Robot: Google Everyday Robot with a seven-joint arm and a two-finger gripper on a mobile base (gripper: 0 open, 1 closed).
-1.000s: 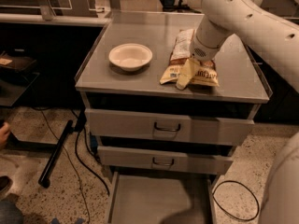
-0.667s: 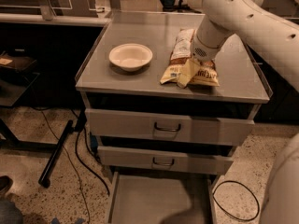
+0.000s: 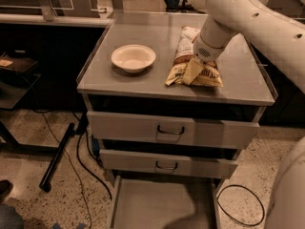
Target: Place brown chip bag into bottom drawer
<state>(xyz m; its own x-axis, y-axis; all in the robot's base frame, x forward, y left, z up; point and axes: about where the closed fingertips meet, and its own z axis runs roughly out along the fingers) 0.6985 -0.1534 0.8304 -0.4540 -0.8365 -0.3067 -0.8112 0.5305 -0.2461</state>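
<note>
The brown chip bag [image 3: 183,47] lies on the right half of the grey cabinet top [image 3: 143,82], its yellow lettered end toward the front edge. My gripper [image 3: 193,71] is down on the bag's front half, in contact with it, at the end of the white arm that reaches in from the upper right. The arm hides part of the bag. The bottom drawer [image 3: 162,205] is pulled out at floor level below the two shut upper drawers, and its flat floor is bare.
An off-white bowl [image 3: 133,57] sits on the left of the cabinet top. Black cables [image 3: 240,206] lie on the floor at right and left. A black stand leg [image 3: 57,156] slants beside the cabinet. A shoe [image 3: 5,189] shows at the left edge.
The arm has hardly moved, but the gripper has been closing and the bag has shifted slightly. A small thing at the left edge of the floor has gone from view.
</note>
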